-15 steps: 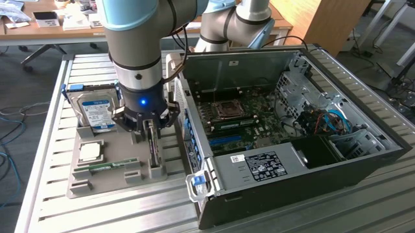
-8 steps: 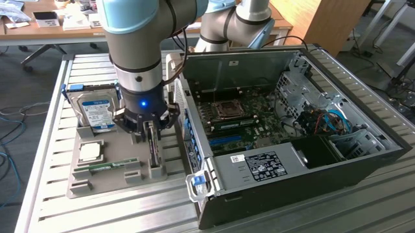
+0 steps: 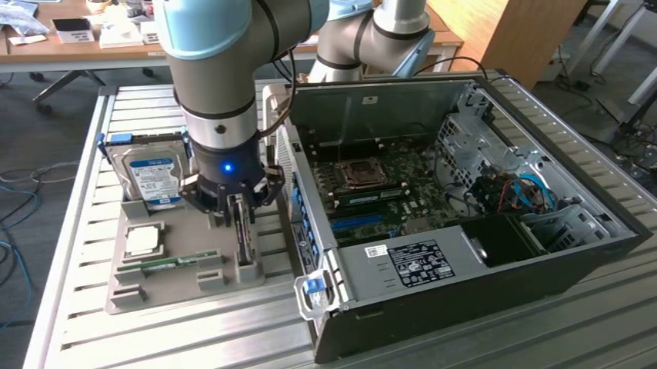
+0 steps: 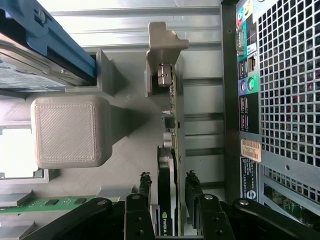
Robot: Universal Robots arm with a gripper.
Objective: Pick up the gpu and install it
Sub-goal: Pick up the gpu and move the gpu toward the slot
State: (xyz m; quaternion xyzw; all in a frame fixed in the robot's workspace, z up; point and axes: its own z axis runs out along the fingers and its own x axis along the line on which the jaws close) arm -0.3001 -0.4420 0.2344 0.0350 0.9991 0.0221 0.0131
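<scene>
Right now your gripper (image 4: 167,176) sits low over the gpu (image 4: 172,115). Its two fingers (image 4: 145,187) are part open and straddle the card with a gap showing on each side, so nothing is gripped yet. The gpu stands on its long edge in a slot of the grey tray (image 3: 169,290), which I judge is so the thin card offers both flat faces to a pinch from above. The hard drive (image 3: 154,178) is likewise propped upright in its own slot, as is the memory stick (image 3: 169,263), while the processor chip (image 3: 141,241) lies flat. You have one of each, and one open computer case (image 3: 441,307) just beside the tray, on the exterior view's right.
</scene>
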